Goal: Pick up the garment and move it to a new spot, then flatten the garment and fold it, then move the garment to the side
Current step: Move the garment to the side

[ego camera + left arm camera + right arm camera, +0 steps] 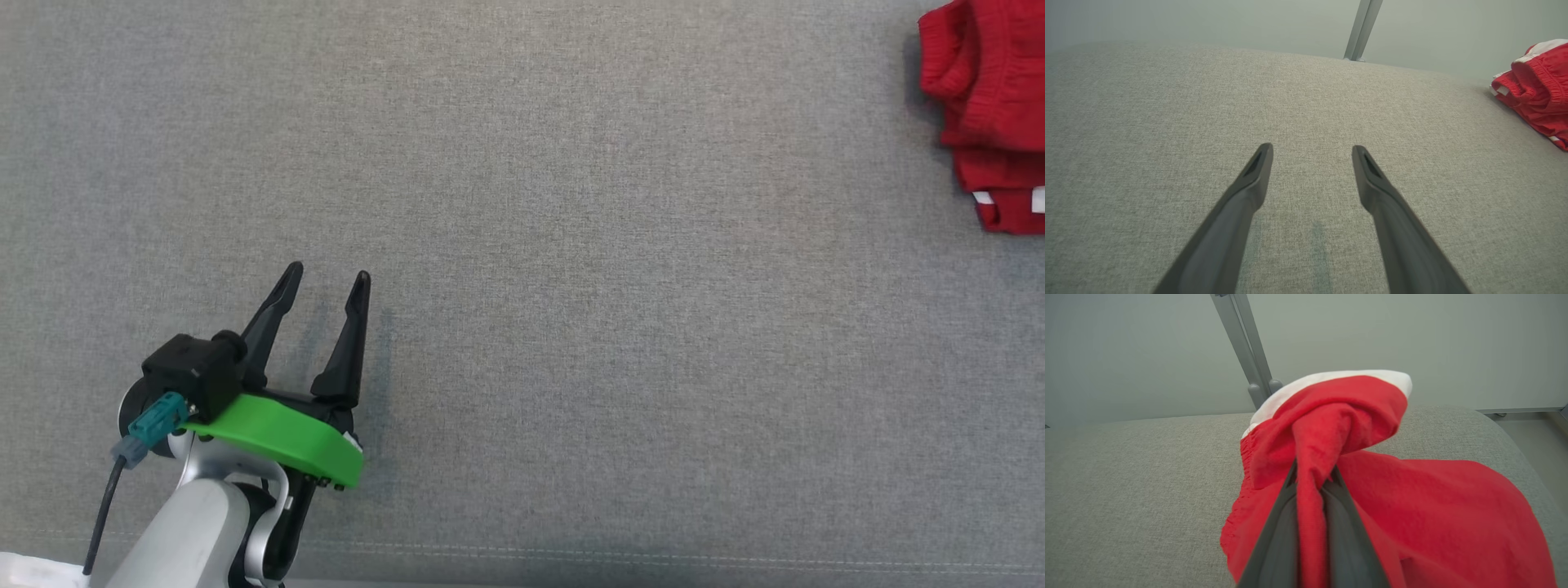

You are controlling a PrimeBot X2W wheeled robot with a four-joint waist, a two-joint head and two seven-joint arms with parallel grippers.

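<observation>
The garment point(992, 114) is red with white trim, bunched at the far right edge of the head view. From the left wrist view the garment point(1537, 87) lies at the right edge. My right gripper point(1312, 475) is shut on a fold of the red garment point(1412, 506), cloth pinched between its fingers and draped around them. My left gripper point(325, 278) stands open at the lower left over bare grey fabric, far from the garment. In its own view the left gripper point(1312, 153) has nothing between its fingers.
The work surface is a grey woven cushion point(571, 245) with a stitched seam point(653, 559) along the near edge. A grey metal post point(1247, 347) rises behind the cushion against a pale wall. The cushion's right end point(1515, 433) curves down toward the floor.
</observation>
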